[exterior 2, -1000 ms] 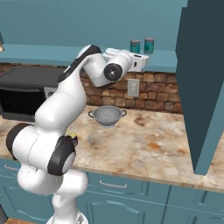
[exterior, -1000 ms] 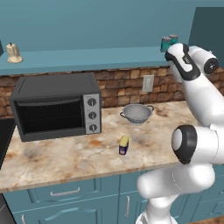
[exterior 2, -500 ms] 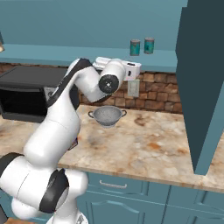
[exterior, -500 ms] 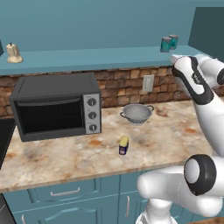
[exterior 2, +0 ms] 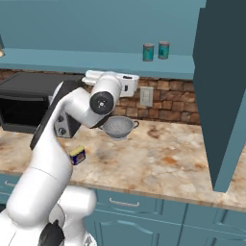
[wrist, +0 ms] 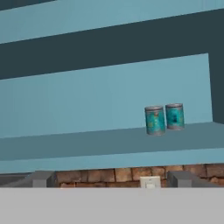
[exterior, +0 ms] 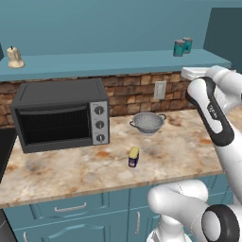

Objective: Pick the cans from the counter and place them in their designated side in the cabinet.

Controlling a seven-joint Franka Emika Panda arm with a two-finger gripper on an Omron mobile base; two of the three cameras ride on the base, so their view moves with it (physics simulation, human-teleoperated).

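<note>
- Cans: 3 total. 2 teal cans [exterior: 182,46] stand upright, side by side with a small gap, on the cabinet [exterior: 108,63] shelf at its right end; 1 dark blue can w/ yellow top [exterior: 134,157] sits on the counter [exterior: 71,170], at 7 o'clock from the colander [exterior: 147,122].
- Left base view: blue can in the clear, w/ the toaster oven [exterior: 60,115] at its 10 o'clock and a small cream figure [exterior: 15,57] at the shelf's far left end.
- Right base view: blue can [exterior 2: 78,154] partly tucked behind the arm; teal pair [exterior 2: 155,51] at 1 o'clock from the wall outlet [exterior 2: 146,96]; colander [exterior 2: 118,127] just below the hand.
- Hand view: the gripper [wrist: 109,178] has its jaws spread wide, nothing between them; teal pair [wrist: 164,118] sits at 1 o'clock above them, outlet [wrist: 150,181] between the fingertips [wrist: 42,178].
- Vs 1 s ago: hand was up at shelf height right next to the teal pair; it has since dropped below the shelf edge and pulled back. Cans, colander, oven unmoved.
- Count: 1 colander, 1 oven, 1 outlet.
</note>
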